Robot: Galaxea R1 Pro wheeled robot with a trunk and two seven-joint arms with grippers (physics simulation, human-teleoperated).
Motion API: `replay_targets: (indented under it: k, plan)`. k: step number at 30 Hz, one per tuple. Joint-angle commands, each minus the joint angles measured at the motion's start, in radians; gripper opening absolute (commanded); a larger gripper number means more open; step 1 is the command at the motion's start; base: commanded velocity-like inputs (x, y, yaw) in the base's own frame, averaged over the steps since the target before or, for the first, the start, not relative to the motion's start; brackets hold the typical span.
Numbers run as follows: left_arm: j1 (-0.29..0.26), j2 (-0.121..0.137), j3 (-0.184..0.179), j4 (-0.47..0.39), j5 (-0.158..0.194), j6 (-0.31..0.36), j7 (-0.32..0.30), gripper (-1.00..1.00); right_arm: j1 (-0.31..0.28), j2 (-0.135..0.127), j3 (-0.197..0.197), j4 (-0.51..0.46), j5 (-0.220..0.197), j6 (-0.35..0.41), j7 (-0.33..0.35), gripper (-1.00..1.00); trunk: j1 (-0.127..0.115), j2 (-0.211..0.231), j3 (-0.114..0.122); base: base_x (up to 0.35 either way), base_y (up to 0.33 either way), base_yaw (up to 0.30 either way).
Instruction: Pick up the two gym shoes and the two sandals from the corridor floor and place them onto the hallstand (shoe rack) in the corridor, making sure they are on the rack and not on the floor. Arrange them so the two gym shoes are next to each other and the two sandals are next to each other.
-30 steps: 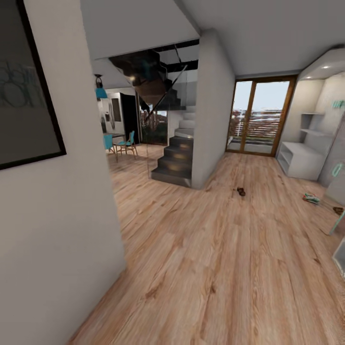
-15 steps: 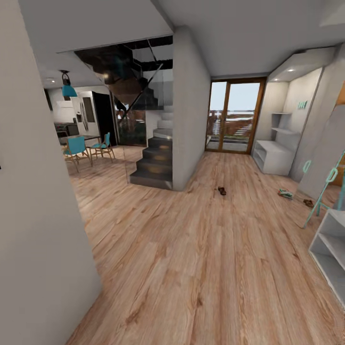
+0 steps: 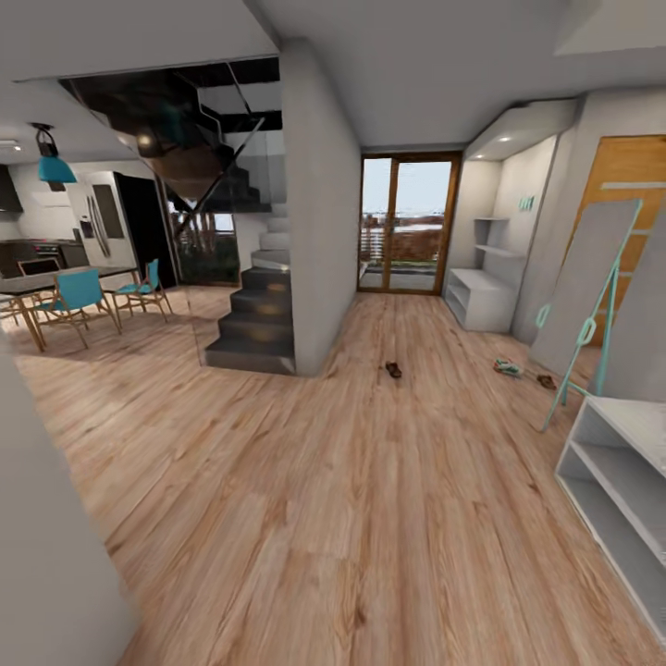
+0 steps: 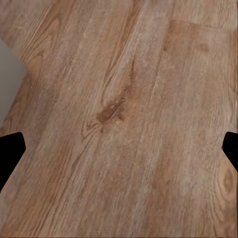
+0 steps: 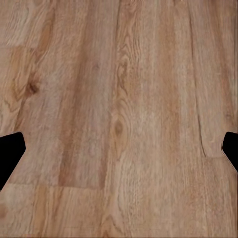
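Note:
Far down the corridor floor (image 3: 370, 499), one brown sandal (image 3: 394, 370) lies in the middle. A white gym shoe (image 3: 506, 367) with green trim lies to the right, and the other brown sandal (image 3: 547, 380) sits just beyond it by the mirror's foot. The pale hallstand (image 3: 481, 301), a low bench with upper shelves, stands in the alcove at the far right. In the wrist views, my left gripper (image 4: 119, 153) and right gripper (image 5: 119, 153) are open over bare planks, with nothing between the black fingertips.
A teal-framed mirror (image 3: 592, 305) leans on the right wall. A white open-shelved unit (image 3: 615, 472) stands close at the right. A grey pillar (image 3: 319, 213) and dark stairs (image 3: 254, 324) are left of centre, with a dining table and teal chairs (image 3: 74, 296) further left. A near wall (image 3: 46, 573) is at the lower left.
The whole view has shifted with the camera: the left wall has slid partly out of frame, and the right wall's mirror and the near white shelves have come in. The shoes lie where they were.

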Motion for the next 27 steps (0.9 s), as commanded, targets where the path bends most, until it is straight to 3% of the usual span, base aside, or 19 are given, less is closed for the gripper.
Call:
replay_targets:
  k: [1, 27]
  plan:
    - [0.0, 0.0, 0.0, 0.0, 0.004, -0.003, 0.0, 1.0, -0.001, 0.0, -0.001, 0.001, 0.0, -0.003, 0.0, 1.0, 0.001, 0.0, -0.001, 0.338, 0.0, -0.271]
    - [0.0, 0.0, 0.0, 0.0, 0.004, -0.003, 0.001, 1.0, -0.001, 0.0, -0.001, 0.0, 0.0, -0.003, 0.003, 1.0, 0.001, 0.0, -0.022, 0.338, 0.0, -0.233]
